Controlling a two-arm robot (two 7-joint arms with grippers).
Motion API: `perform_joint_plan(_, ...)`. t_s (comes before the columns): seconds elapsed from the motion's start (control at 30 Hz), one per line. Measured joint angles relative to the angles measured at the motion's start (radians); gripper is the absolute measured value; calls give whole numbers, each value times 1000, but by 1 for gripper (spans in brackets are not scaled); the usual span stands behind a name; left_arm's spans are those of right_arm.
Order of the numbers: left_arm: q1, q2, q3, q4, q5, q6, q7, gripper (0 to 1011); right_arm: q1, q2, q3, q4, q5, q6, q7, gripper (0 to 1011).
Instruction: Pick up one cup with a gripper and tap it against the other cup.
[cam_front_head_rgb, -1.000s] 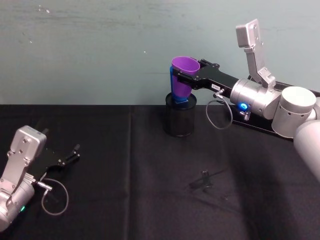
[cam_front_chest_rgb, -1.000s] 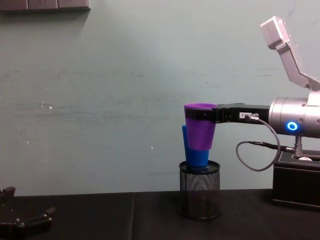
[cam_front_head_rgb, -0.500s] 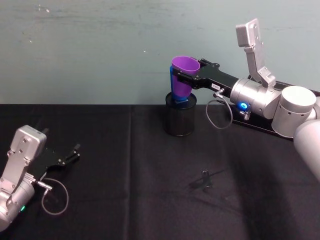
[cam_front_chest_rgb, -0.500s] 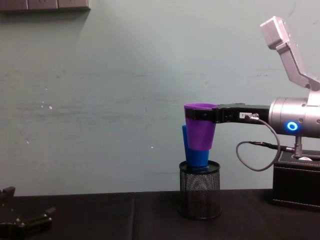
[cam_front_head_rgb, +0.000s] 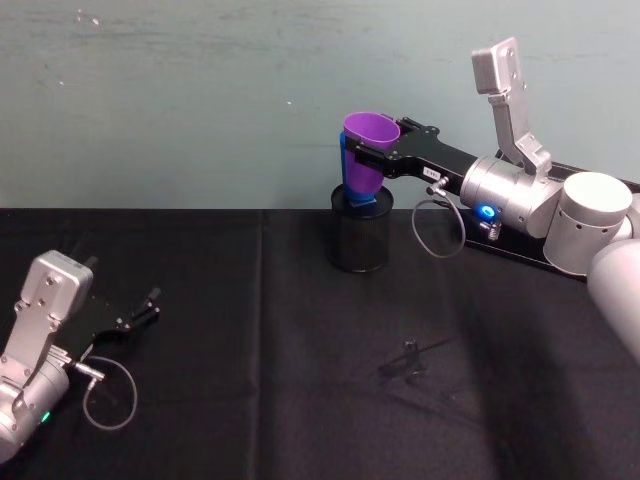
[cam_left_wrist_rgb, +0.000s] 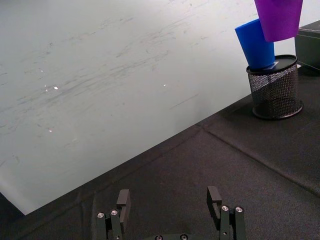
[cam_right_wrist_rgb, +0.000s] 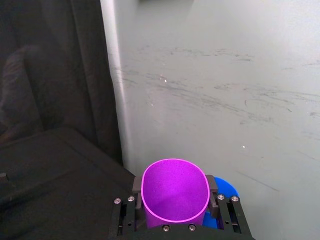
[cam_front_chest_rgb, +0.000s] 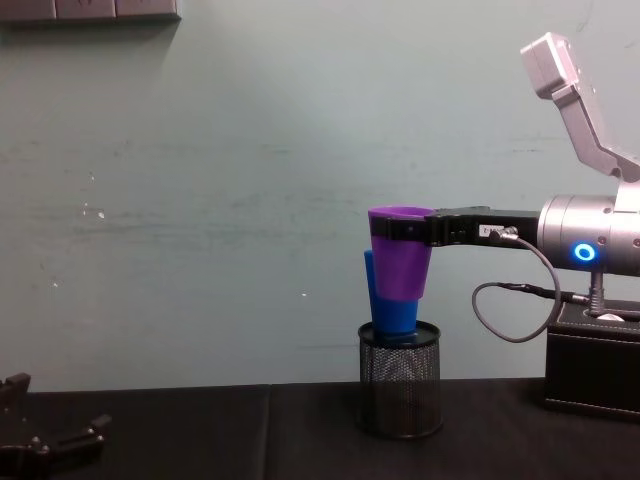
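Note:
My right gripper (cam_front_chest_rgb: 404, 229) is shut on the rim of the purple cup (cam_front_chest_rgb: 402, 262) and holds it upright in the air, just above a black mesh pen holder (cam_front_chest_rgb: 400, 385). The blue cup (cam_front_chest_rgb: 392, 312) stands on top of that holder. The purple cup's (cam_left_wrist_rgb: 279, 17) lower side lies against the upper side of the blue cup (cam_left_wrist_rgb: 256, 45). From the right wrist, the purple cup's (cam_right_wrist_rgb: 174, 192) mouth sits between the jaws, with the blue cup (cam_right_wrist_rgb: 223, 189) just behind. My left gripper (cam_left_wrist_rgb: 168, 196) rests open and idle at the table's near left (cam_front_head_rgb: 150, 305).
A black cloth covers the table (cam_front_head_rgb: 250, 350), and a pale green wall stands close behind the holder. A black box (cam_front_chest_rgb: 595, 360) sits under the right arm at the far right. A small dark object (cam_front_head_rgb: 408, 355) lies on the cloth, right of centre.

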Motion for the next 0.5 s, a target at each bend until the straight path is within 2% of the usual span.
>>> perform_joint_plan(0.5,0,0,0,0,0,0,0,1005,0,0,0,0,0,0,0,728)
